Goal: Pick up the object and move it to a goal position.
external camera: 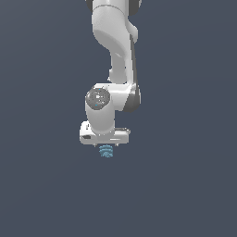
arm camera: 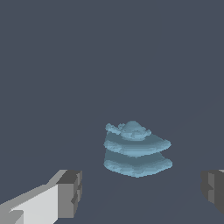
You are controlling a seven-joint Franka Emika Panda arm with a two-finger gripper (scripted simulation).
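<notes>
object: i see a small light-blue ridged thing [arm camera: 136, 151], rounded, built of stacked horizontal tiers that narrow to a little knob on top.
object place: in the exterior view it [external camera: 106, 151] shows just under the white hand, a touch to that view's left of the hand's middle, against the plain dark slate ground.
object contact: through the wrist view it lies between and a little beyond the two fingertips, clear of both; nothing grips it.
gripper: my gripper [arm camera: 142, 192] points straight down over the object, and in the exterior view [external camera: 107, 146] its fingers are mostly hidden behind the hand body.
fingers: spread wide, one grey pad [arm camera: 70, 192] on one side and the other at the frame's far edge, with open space between them and nothing held.
arm: the white panda arm [external camera: 113, 51] comes down from the top of the exterior view, wrist joint bent above the hand.
ground: flat, even dark blue-grey all round, [arm camera: 65, 65] no marks that i can make out.
</notes>
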